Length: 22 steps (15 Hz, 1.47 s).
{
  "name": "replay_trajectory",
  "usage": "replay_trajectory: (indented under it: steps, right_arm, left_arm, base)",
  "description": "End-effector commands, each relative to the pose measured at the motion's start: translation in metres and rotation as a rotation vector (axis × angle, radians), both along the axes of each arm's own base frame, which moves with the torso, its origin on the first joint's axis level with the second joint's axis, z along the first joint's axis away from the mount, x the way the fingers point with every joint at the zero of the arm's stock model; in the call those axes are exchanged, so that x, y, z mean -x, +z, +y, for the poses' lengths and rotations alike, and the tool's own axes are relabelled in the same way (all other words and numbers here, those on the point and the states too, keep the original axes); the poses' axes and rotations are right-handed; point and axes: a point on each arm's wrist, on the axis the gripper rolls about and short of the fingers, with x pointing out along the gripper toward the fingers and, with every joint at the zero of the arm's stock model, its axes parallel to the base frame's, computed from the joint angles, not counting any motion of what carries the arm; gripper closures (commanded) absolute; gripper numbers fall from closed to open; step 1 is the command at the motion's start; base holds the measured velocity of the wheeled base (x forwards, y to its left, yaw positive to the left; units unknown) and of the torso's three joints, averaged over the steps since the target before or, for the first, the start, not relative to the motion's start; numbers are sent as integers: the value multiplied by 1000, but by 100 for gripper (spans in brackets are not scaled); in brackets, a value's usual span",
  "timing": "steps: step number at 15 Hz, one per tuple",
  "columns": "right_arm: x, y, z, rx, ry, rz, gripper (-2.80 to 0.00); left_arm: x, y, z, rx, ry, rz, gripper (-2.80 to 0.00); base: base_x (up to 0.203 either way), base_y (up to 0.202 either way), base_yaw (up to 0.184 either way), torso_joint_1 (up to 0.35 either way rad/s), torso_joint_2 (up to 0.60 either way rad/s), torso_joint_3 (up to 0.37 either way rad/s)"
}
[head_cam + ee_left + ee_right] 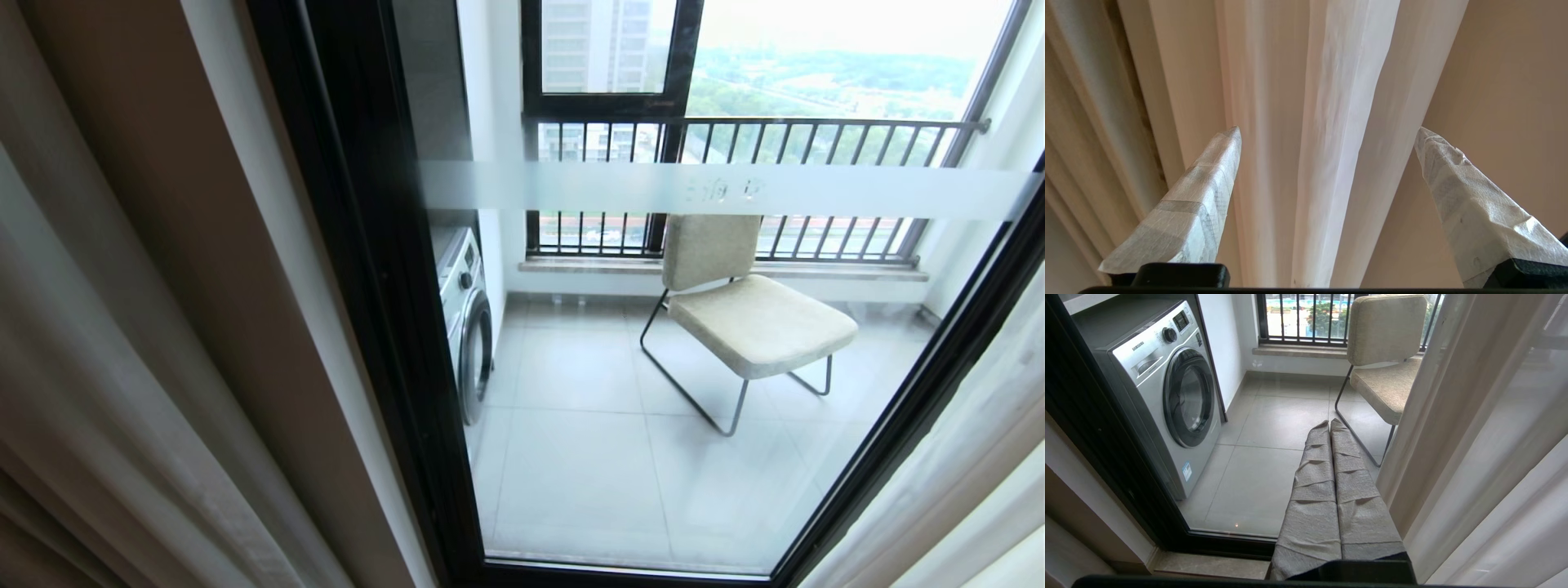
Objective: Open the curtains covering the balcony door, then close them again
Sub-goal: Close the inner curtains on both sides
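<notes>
Beyond the balcony door (653, 367), a chair (735, 302) and washing machine (469, 327) are seen, so the curtains (122, 367) look pulled aside already; closing is probably left. Left gripper (1327, 134) is spread wide around a sheer fold, nothing clamped. Right gripper (1330, 424) is pressed shut, empty.

The left gripper (1327, 134) has two long tapering fingers (1204, 196) wrapped in pale, whitish woven tape, creased and layered in bands, each rising from a black base block. The right gripper (1330, 424) carries the same wedge-shaped fingers (1314, 490) under grey wrinkled tape, set in a black mount with a dark housing edge below.
</notes>
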Motion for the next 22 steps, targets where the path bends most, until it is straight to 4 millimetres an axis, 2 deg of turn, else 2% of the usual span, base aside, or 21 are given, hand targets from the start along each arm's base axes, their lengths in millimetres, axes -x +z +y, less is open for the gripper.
replay_trajectory:
  steps: [1,7,12,19,22]
  right_arm:
    - [0,0,0,1,0,0,0]
    - [0,0,0,1,0,0,0]
    - [0,0,0,1,0,0,0]
    - [0,0,0,1,0,0,0]
    - [0,0,0,1,0,0,0]
  left_arm:
    - [-25,-9,12,7,-3,19,-280]
    - [-67,-11,39,-19,-11,-25,-280]
    - [-90,-10,47,-59,-106,-81,-280]
    - [-108,-12,54,-108,-160,-147,-280]
    - [-109,-13,54,-109,-164,-147,-280]
  base:
    - [0,0,0,0,0,0]
    - [0,0,0,0,0,0]
    - [0,0,0,0,0,0]
    - [0,0,0,0,0,0]
    - [0,0,0,0,0,0]
